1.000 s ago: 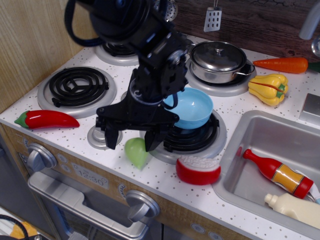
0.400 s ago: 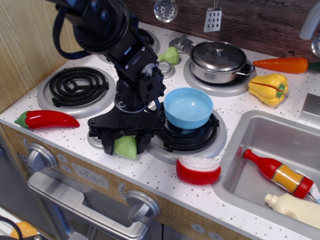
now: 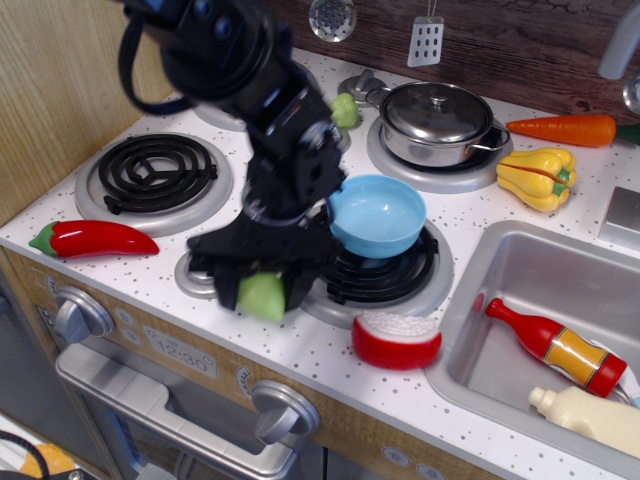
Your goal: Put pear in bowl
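The pale-green pear (image 3: 262,297) sits between the fingers of my black gripper (image 3: 261,290), at the stove's front edge, left of the front right burner. The gripper is shut on the pear; the frame is blurred, so I cannot tell if the pear is lifted off the counter. The light-blue bowl (image 3: 380,213) stands on the front right burner, just up and to the right of the gripper. The arm hides the bowl's left rim.
A red pepper (image 3: 95,239) lies at the front left. A red-and-white toy (image 3: 396,340) lies below the bowl. A lidded steel pot (image 3: 437,118), a small lumpy green vegetable (image 3: 345,109), a yellow pepper (image 3: 538,177) and a carrot (image 3: 565,129) are behind. The sink (image 3: 520,270) holds bottles.
The gripper came down and left around the pear and shut on it. Since then arm and pear have shifted slightly right.
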Action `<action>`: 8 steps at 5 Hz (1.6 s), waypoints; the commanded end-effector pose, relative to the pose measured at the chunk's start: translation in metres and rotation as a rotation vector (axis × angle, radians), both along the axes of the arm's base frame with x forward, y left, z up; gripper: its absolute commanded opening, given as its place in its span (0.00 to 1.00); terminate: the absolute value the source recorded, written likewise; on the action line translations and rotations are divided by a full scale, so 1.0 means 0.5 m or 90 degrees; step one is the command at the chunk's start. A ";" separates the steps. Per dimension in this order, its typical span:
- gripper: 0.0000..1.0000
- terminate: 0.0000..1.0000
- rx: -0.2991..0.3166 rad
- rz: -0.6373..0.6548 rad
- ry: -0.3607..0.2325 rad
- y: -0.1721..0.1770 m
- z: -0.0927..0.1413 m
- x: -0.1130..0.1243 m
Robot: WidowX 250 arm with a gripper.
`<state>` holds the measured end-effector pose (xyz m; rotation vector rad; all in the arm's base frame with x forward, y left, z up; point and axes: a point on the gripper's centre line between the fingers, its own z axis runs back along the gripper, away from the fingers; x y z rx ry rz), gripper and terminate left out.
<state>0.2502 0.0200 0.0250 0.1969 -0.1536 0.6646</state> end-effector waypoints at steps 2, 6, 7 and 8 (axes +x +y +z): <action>0.00 0.00 0.027 -0.025 -0.062 -0.012 0.171 0.087; 1.00 0.00 0.010 -0.058 -0.121 -0.035 0.143 0.170; 1.00 0.00 0.010 -0.058 -0.121 -0.035 0.143 0.170; 1.00 0.00 0.010 -0.058 -0.121 -0.035 0.143 0.170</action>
